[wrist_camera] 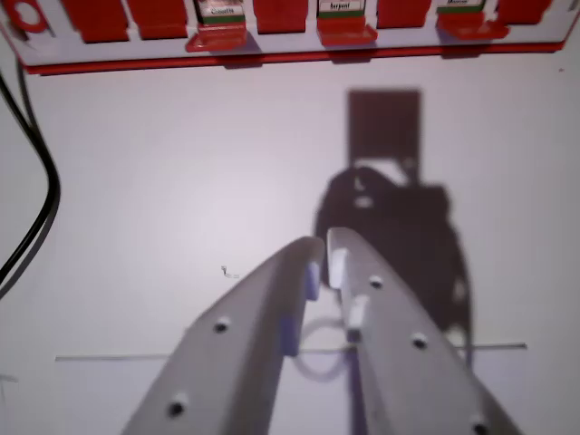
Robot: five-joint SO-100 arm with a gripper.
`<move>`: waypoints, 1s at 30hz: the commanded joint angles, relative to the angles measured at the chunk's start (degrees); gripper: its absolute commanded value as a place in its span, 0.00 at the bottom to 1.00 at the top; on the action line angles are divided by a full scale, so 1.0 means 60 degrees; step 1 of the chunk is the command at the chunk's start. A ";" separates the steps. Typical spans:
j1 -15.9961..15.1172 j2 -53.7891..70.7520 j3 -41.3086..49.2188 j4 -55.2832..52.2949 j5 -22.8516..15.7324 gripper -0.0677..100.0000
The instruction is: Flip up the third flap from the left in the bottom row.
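A red flap board (290,56) runs along the top edge of the wrist view, far ahead of me. Its nearest row shows several plain red flaps (156,18). Between them, three positions show white labelled cards (220,11) with a red lip (217,41) jutting out below each. My gripper (324,246) fills the lower middle of the view. Its grey fingers (272,308) are shut, tips almost touching, with nothing between them. It hovers over the white table, well short of the board.
A black cable (41,190) curves down the wrist view's left side. The arm's dark shadow (390,190) falls on the white table (163,181) ahead, slightly right. A thin line (118,358) crosses the table under the gripper.
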 commanded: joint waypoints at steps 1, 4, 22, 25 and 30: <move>-0.0190 -0.0381 0.0190 -0.1597 0.0205 0.00; -0.0264 -0.1055 0.0381 -0.2651 0.0439 0.00; -0.1216 -0.5405 -0.0820 -0.5742 0.1450 0.00; -0.1260 -0.6108 -0.1450 -0.5830 0.1494 0.00; -0.1260 -0.7002 -0.2461 -0.5845 0.1582 0.00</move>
